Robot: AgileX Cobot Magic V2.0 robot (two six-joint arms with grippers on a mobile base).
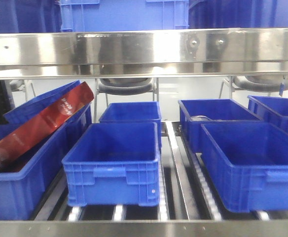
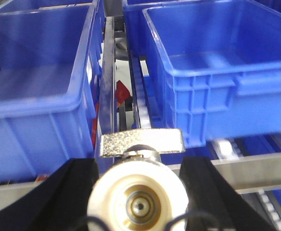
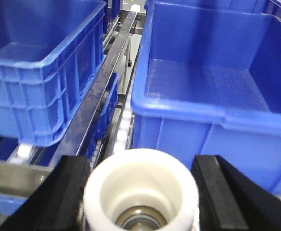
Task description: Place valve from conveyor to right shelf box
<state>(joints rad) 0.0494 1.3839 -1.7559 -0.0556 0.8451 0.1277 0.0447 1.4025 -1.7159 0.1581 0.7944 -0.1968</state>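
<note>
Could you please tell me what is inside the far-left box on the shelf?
A red packet leans in the box, its top end above the rim. Its lower edge and the box floor are hidden behind the near wall.

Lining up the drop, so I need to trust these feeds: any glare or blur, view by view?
Front view: heavy glare streaks on the steel beam; bins readable. Left wrist view: valve too close, soft; left bin smeared, right bin sharper. Right wrist view: white cap overexposed and blurred; bins beyond in fair focus.
</note>
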